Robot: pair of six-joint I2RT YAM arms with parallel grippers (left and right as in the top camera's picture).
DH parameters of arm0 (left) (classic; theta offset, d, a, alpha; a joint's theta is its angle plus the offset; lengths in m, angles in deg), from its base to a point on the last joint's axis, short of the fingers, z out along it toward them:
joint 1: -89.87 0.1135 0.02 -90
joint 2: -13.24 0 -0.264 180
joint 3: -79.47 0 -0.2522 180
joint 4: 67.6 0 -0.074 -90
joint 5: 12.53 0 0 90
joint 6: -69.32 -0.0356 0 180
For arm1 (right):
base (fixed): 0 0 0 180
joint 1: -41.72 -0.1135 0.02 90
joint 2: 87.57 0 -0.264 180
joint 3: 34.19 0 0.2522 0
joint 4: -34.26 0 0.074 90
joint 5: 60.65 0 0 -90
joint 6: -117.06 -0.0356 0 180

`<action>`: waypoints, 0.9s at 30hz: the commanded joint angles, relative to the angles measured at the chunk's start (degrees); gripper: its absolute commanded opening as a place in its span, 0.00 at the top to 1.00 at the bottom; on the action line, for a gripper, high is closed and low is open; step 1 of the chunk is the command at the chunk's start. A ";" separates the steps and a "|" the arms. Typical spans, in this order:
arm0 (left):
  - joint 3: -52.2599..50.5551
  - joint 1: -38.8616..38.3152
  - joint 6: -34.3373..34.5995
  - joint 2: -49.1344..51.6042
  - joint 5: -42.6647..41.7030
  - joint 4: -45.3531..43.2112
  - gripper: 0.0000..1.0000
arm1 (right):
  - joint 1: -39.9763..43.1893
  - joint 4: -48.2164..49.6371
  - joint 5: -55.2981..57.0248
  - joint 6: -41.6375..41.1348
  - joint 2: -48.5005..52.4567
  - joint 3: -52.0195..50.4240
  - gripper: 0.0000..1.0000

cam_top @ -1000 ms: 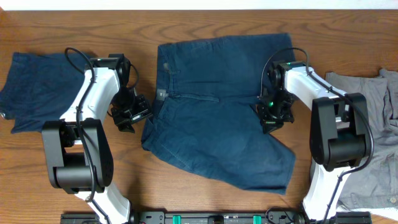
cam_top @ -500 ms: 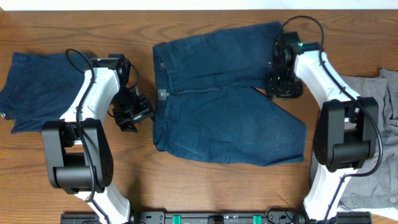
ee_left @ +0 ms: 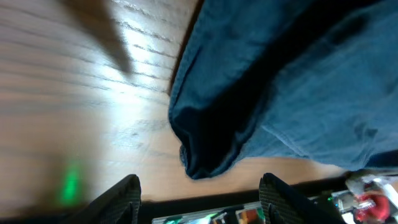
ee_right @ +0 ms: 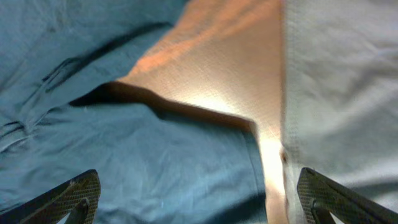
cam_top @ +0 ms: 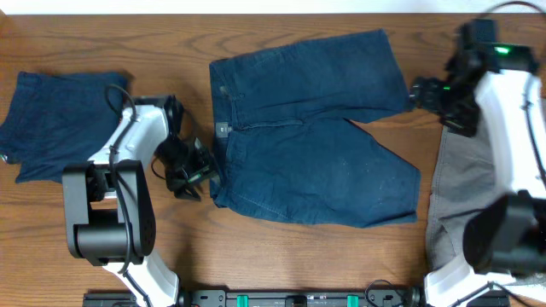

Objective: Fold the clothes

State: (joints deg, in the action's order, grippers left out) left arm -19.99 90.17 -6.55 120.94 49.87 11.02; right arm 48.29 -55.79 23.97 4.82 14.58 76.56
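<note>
one navy piece (cam_top: 55, 119) at far left looks already folded. you have the blue shorts (cam_top: 307, 136) spread flat mid-table with no fold made, and a grey garment (cam_top: 461, 196) untouched at right. your left gripper (cam_top: 200, 173) sits by the waistband corner, fingers wide and empty. your right gripper (cam_top: 415, 88), beside the upper leg hem, is open wider. no bins or baskets show.

- The shorts (cam_top: 307, 136) lie in the middle of the table (cam_top: 281, 256).
- A folded cloth (cam_top: 51, 119) lies by the left edge.
- More clothes (cam_top: 452, 196) lie by the right edge.
</note>
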 commanded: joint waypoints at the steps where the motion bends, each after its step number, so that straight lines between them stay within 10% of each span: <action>1: -4.59 -1.22 4.50 -0.35 -3.10 -4.17 0.38 | 1.31 -2.23 -2.29 -1.20 -1.64 0.81 0.01; 9: -8.17 -6.51 7.98 -0.35 0.02 -15.32 0.47 | 1.66 -6.27 0.39 -1.18 -1.70 0.17 0.01; 15: -8.17 -7.76 15.26 -0.52 3.82 -17.27 0.93 | 1.97 -11.28 0.46 -11.21 -1.73 -0.24 0.01; 27: -8.17 -7.72 16.20 -6.80 3.93 -16.81 0.94 | 2.25 -8.55 -4.42 -15.76 -13.42 -18.53 0.02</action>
State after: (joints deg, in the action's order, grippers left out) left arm -27.90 82.30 8.71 117.34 52.06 -5.88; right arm 49.88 -64.95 21.91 -8.99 6.88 62.13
